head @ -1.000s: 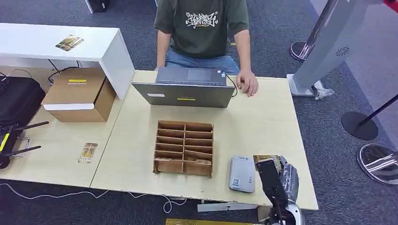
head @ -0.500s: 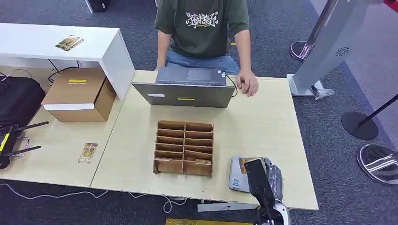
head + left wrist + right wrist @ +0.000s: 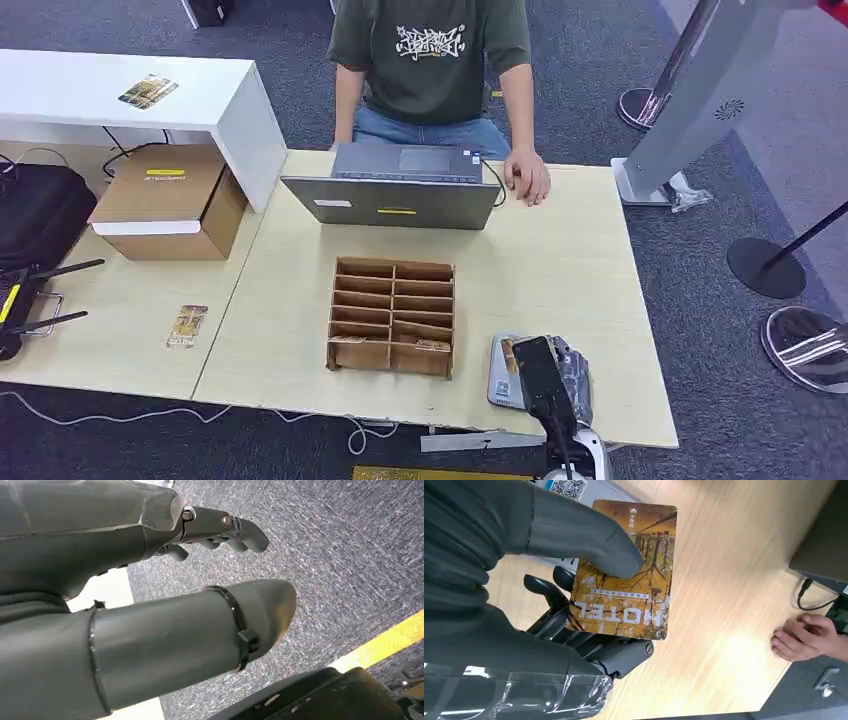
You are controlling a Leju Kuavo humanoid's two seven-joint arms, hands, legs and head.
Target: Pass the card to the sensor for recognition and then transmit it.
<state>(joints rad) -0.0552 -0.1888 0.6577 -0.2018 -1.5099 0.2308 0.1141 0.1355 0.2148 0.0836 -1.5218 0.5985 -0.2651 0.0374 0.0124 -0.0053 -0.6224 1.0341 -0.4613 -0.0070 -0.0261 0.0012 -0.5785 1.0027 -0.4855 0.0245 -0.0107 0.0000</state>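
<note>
Right hand has slid left across the near right of the table and now sits over the sensor, where earlier it was off to the sensor's right. Thumb pins the card flat against the fingers; card is over the reader, near edge of the table. Left hand hangs over carpet, fingers loosely curled, nothing in it.

Risks, as a guess: the pinch covers little of the card, which looks slick, so it could pivot or slip out during the pass. Holding it too high or tilted may give no read. Hand could nudge the light reader off the near edge.

Card: thin glossy rectangle, rounded corners, orange print. Sensor: flat grey plastic box with QR sticker. Table: pale wood-grain laminate. Slotted wooden organiser stands just left of the sensor.
</note>
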